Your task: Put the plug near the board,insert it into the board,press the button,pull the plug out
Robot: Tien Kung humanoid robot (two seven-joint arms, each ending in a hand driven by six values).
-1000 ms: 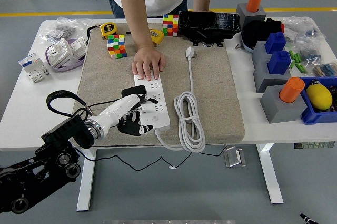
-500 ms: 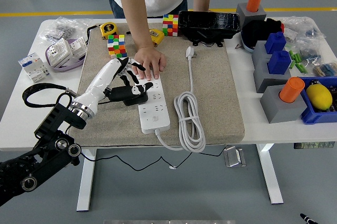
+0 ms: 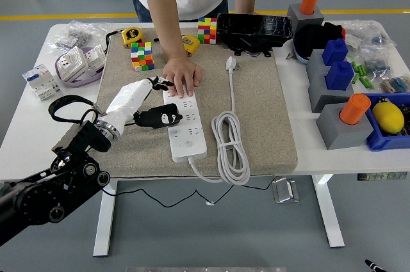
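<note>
White plastic, the long power strip [image 3: 185,125] lies on the beige fabric mat [image 3: 256,118], just right of the robot's left hand [image 3: 150,102]. This hand reaches over the strip's left edge with its fingers loosely spread, holding nothing. Right above it, a person's hand [image 3: 181,75] presses flat on the strip's far end. The white plug [image 3: 230,63] lies well to the right of the hand, its white coiled cable [image 3: 229,144] beside the strip. The mat lies on the white counter [image 3: 29,125].
</note>
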